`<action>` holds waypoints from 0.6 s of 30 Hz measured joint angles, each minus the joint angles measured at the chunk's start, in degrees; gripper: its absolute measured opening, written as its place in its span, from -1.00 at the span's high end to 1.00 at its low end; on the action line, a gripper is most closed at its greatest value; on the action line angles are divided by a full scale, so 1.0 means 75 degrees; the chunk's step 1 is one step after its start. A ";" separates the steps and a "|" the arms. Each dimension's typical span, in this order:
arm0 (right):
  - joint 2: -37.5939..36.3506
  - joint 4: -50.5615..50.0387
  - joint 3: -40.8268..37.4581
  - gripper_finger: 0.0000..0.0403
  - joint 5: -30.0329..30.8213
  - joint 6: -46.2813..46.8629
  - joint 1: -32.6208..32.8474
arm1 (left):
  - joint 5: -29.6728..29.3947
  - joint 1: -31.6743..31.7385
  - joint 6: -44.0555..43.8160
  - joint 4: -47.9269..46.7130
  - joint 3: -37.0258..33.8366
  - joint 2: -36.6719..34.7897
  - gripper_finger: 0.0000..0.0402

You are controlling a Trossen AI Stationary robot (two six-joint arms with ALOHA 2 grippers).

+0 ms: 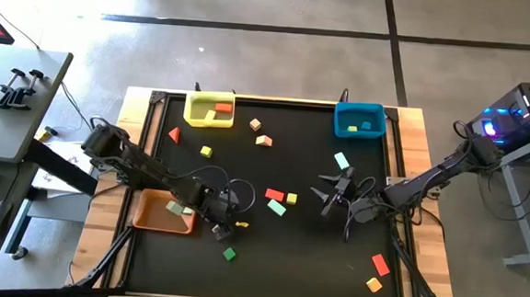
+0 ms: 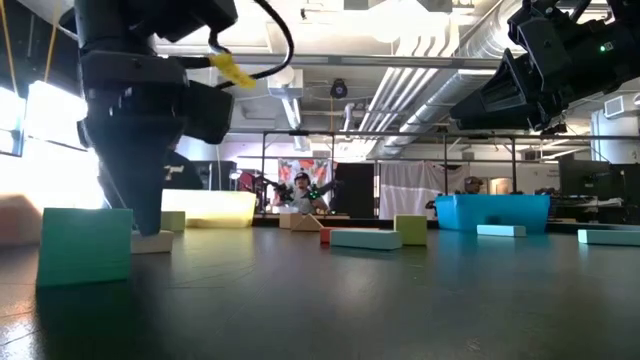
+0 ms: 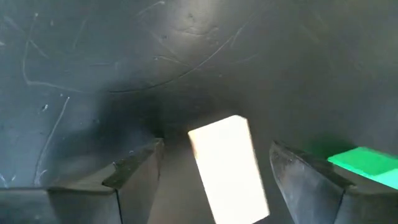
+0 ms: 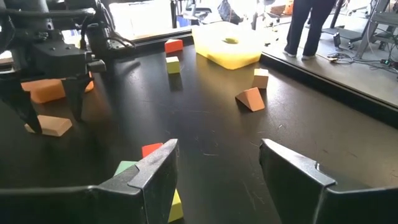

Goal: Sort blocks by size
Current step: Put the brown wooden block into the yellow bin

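The left gripper's [image 3: 214, 171] fingers [image 3: 134, 174] stood wide apart straddling a pale tan block [image 3: 229, 168] on the mat beside the orange bin [image 1: 155, 213], its long axis running along the gap. The right gripper [image 1: 338, 192], also apart and empty, hung farther off.

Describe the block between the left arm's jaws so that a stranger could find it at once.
Start at the orange bin on the table's left edge, then go to the left gripper just beside it. The pale tan block lies on the black mat between its open jaws. Its nearest neighbour is a green block; this one is cream-coloured and oblong.
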 joint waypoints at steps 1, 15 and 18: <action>0.0000 0.0003 0.0000 -0.08 0.0000 0.0011 -0.0003 | -0.0007 -0.0011 0.0042 -0.0033 0.0048 0.0104 -0.36; 0.0000 0.0009 0.0000 -0.08 0.0017 0.0017 -0.0003 | -0.0632 0.0001 0.0880 -0.0940 0.0428 0.0268 0.54; 0.0000 0.0008 0.0000 -0.08 0.0020 0.0017 -0.0003 | -0.0819 0.0032 0.0915 -0.0929 0.0428 0.0268 0.57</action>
